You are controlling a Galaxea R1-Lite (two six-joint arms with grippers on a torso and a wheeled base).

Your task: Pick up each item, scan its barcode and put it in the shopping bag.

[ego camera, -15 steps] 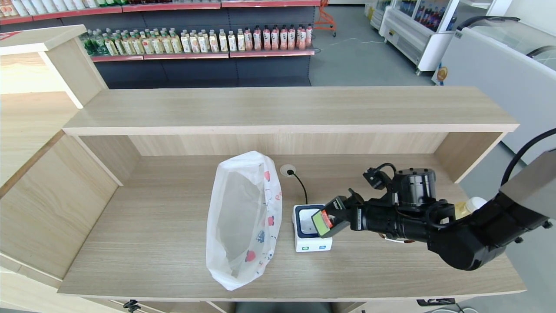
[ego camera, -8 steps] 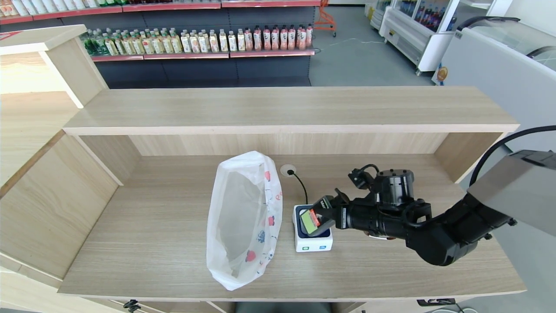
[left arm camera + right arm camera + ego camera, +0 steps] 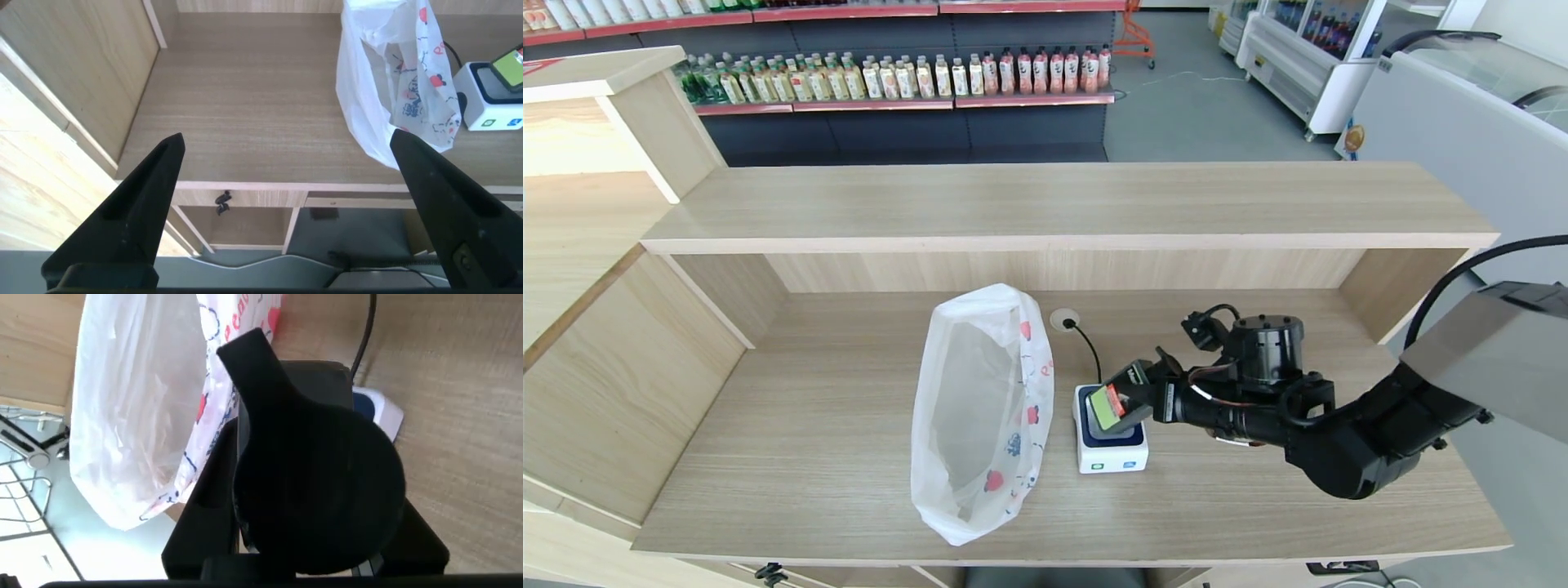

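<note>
1. So, over the last second my right gripper [image 3: 1125,398] has slid toward the bag. It carried the small green packet [image 3: 1106,406] from beside the scanner [image 3: 1111,457] to right over its window, then tipped it a bit.
2. I'd say that means the scan step is happening now and bagging comes next. The shopping bag [image 3: 980,408] sits just left of the scanner on the counter [image 3: 809,425].
3. Right gripper is clamped on the packet. Left gripper [image 3: 288,139] hangs by the counter's front edge, fingers spread wide, holding nothing.
4. Count: one packet, one scanner, one bag, and one cable [image 3: 1086,347] running to the scanner.
</note>
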